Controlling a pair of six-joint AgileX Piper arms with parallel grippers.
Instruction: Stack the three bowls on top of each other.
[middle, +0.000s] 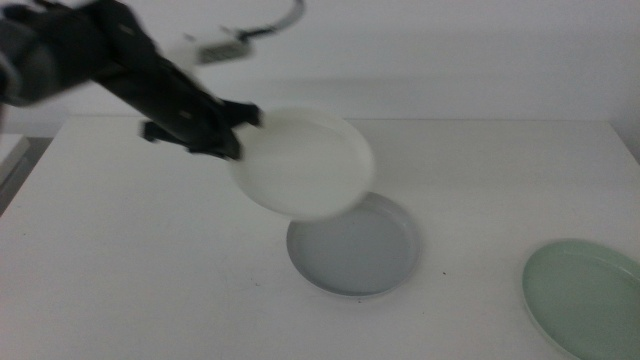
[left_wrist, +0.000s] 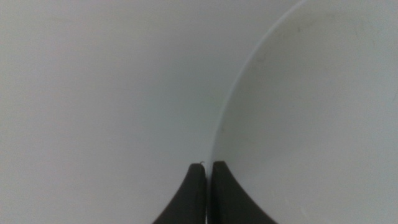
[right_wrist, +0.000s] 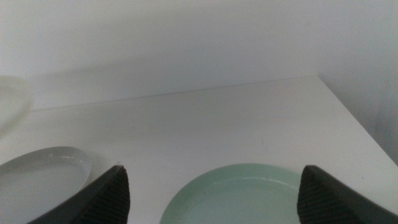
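Presently, items on white bench (middle: 120, 260), one entry each:

1. White bowl (middle: 305, 163): off the bench, tilted, held by its rim on the side nearest the left arm. It hung above and partly overlapped the far-left rim of the grey bowl in the middle view; no contact visible betw. the two.
2. Grey bowl (middle: 355, 250): flat on bench, approx. centre, upright.
3. Pale green bowl (middle: 585, 295): flat on bench, near-right corner, well apart from grey bowl, cut by picture edge.
4. Left pincer (middle: 232, 128): came in from the left, raised; jaws pressed together on the white bowl's rim, wrist view showing them nearly meeting w/ the rim betw. them.
5. Right pincer (right_wrist: 214, 186): raised over the bench, jaws wide apart, holding nothing; pale green bowl lay just beyond and betw. them, grey bowl off to one side.
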